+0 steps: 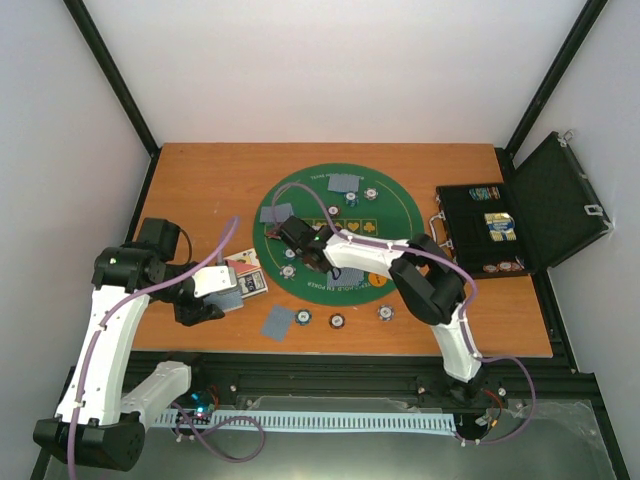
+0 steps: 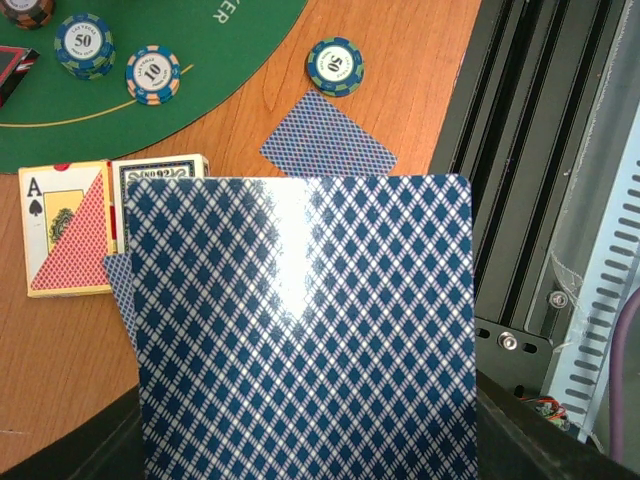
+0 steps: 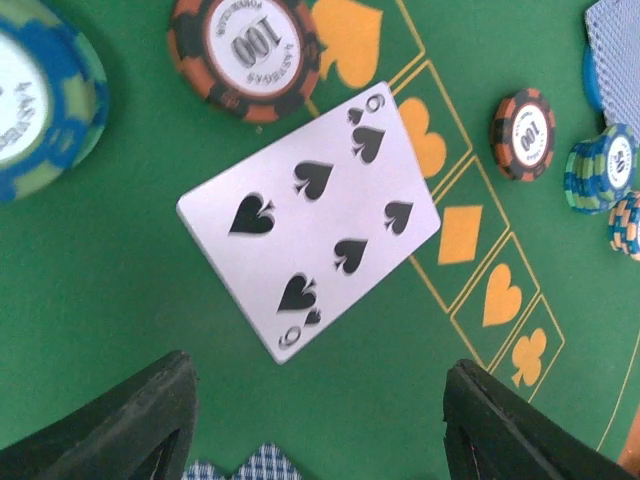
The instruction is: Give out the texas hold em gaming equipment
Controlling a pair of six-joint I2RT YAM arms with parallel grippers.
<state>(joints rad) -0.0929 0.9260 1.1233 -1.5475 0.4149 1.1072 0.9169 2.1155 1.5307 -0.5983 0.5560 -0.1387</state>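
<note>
While the left arm folds at its elbow over the surface's (image 1: 200,190) left edge, the left pincer (image 1: 213,300) points right, clamped on a blue-backed card (image 2: 300,330) above the near-left wood, just beside two card boxes (image 1: 250,278). The right arm reaches from the near right, leftward across the green mat (image 1: 395,205). The right pincer (image 3: 320,420) hangs with fingers apart over a face-up six of spades (image 3: 310,215). Chips (image 1: 337,321) and another card (image 1: 279,321) lie along the near edge, close to the rail (image 1: 330,385); bare wood lies open at the far left.
</note>
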